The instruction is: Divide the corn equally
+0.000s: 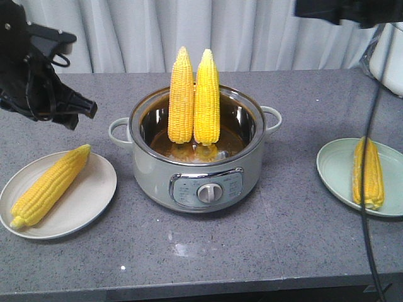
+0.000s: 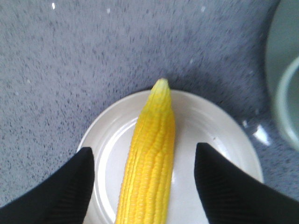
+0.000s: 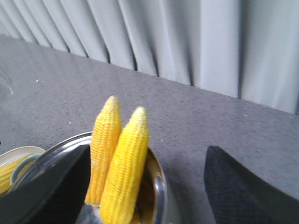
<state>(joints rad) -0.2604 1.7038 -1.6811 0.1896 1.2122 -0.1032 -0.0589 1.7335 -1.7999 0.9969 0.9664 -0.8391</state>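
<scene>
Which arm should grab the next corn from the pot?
The right one, probably. The right gripper hangs open, facing the two cobs standing in the pot. The left gripper is open over the white plate, which already holds a cob.

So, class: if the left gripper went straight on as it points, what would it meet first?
Likely the corn on the white plate, between the open fingers of the left gripper.

Corn (image 1: 181, 94) is bright yellow, neat kernel rows, paler tips. Counter (image 1: 264, 251) is speckled dark grey. Pot (image 1: 151, 173) is pale grey-green, shiny steel inside. Left-edge plate (image 1: 88, 198) is cream, right-edge plate (image 1: 334, 167) minty green. Jaws are black and ribbed.
</scene>
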